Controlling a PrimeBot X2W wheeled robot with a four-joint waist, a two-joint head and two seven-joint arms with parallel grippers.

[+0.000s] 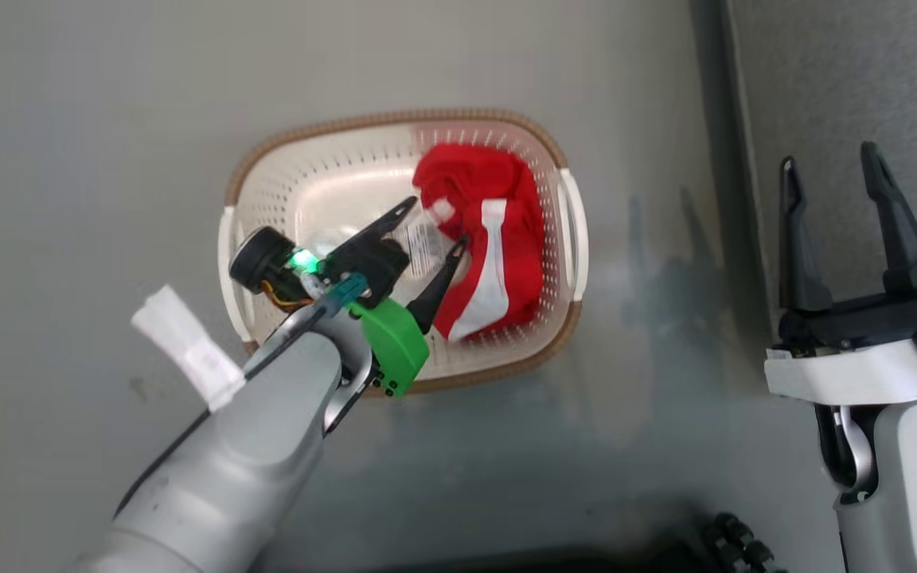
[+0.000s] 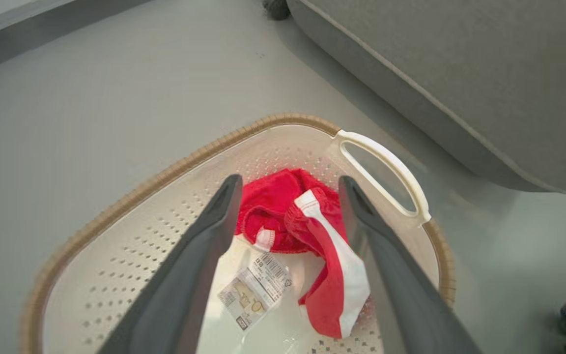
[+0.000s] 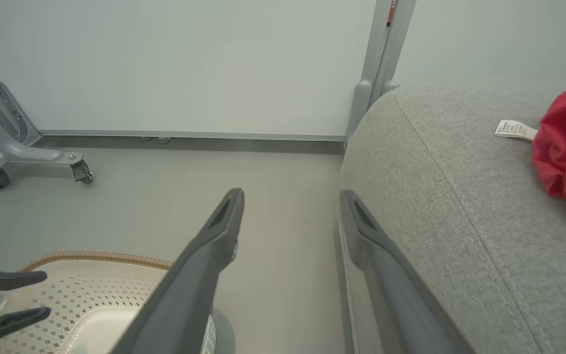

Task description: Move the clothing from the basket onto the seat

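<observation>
The right jaws are spread wide at the edge of the grey fabric seat [image 3: 460, 196]. The left jaws are held wide over the perforated cream basket [image 1: 299, 187]. Soft red clothing [image 1: 498, 239] is crumpled at its right end, long axis near-to-far. Another red garment [image 3: 565, 147] is laid on the seat.

Grey floor [image 1: 68, 119], pale wall [image 3: 189, 59], a castor-footed metal frame [image 3: 32, 155] by the skirting [image 3: 189, 142].

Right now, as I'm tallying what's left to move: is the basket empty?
Not empty. Red clothing lies bunched in the basket beside a paper label, with the open left gripper hovering above it.
</observation>
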